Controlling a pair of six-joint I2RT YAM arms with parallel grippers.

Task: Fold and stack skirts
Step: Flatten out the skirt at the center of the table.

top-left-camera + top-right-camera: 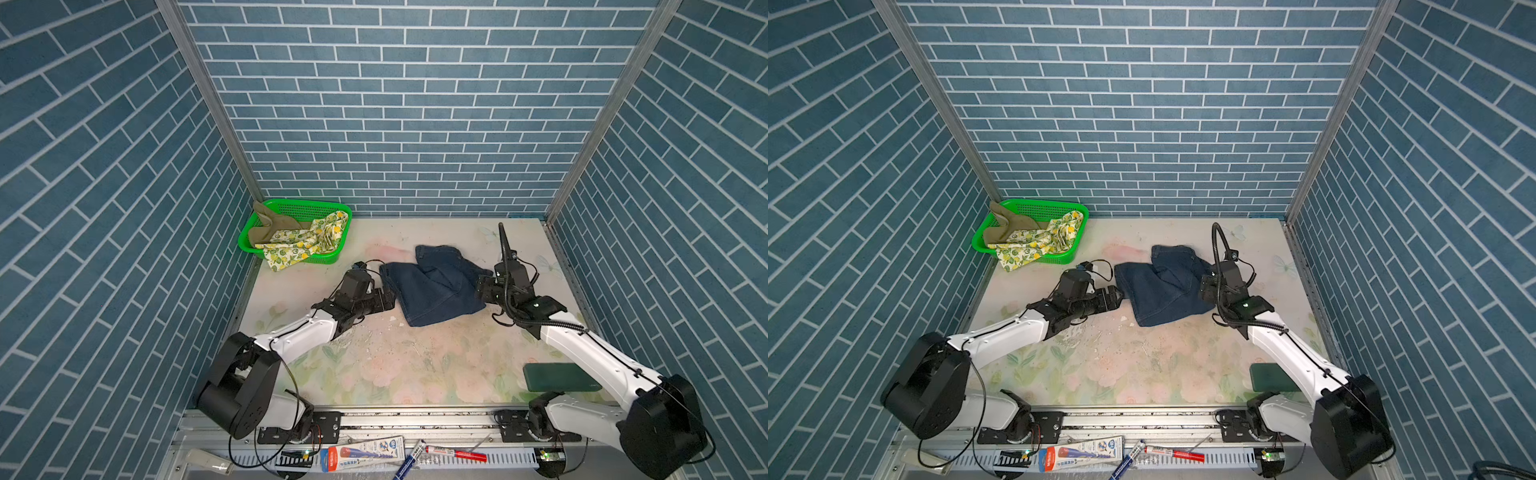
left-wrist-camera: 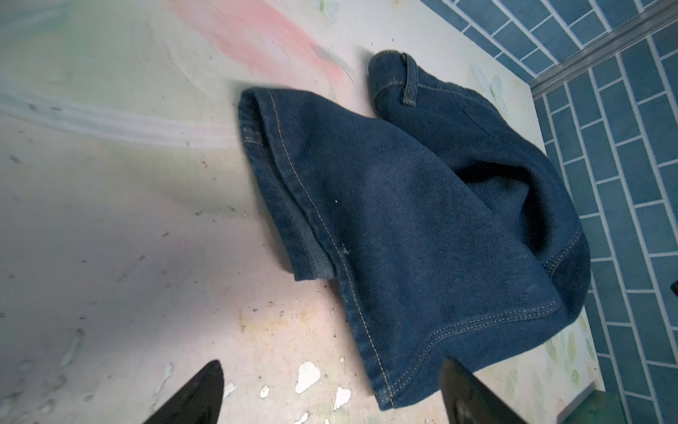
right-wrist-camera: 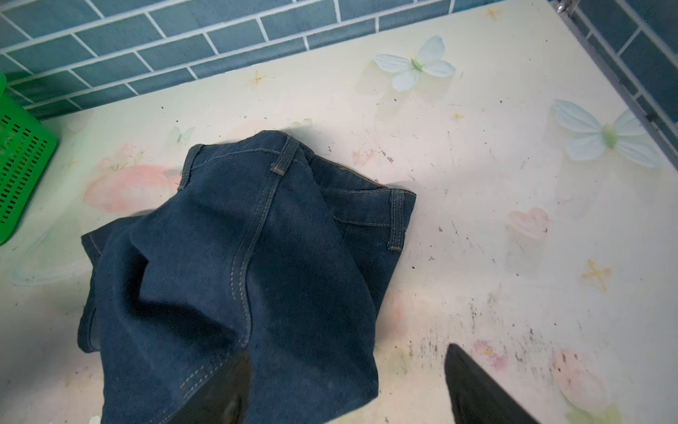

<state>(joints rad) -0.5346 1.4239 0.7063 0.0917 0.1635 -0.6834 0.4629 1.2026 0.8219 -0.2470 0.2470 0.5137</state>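
The dark blue denim skirt [image 1: 436, 286] [image 1: 1167, 286] lies crumpled on the table between my two grippers. My left gripper [image 1: 385, 298] [image 1: 1116, 298] [image 2: 332, 363] is open at the skirt's hem side, with one corner of the denim [image 2: 422, 220] between its fingers. My right gripper [image 1: 482, 289] [image 1: 1204, 286] [image 3: 346, 352] is open at the opposite side; one finger is over the denim [image 3: 238, 275], the other over bare table. The lemon-print skirt [image 1: 305, 243] [image 1: 1038, 243] and the khaki skirt [image 1: 268, 226] [image 1: 1005, 226] lie heaped in the basket.
The green mesh basket [image 1: 307, 204] [image 1: 1042, 203] [image 3: 18, 165] stands in the back left corner, with the lemon cloth hanging over its front rim. A dark green flat object [image 1: 557, 376] lies front right under my right arm. Pens and a tube [image 1: 365, 453] rest on the front rail.
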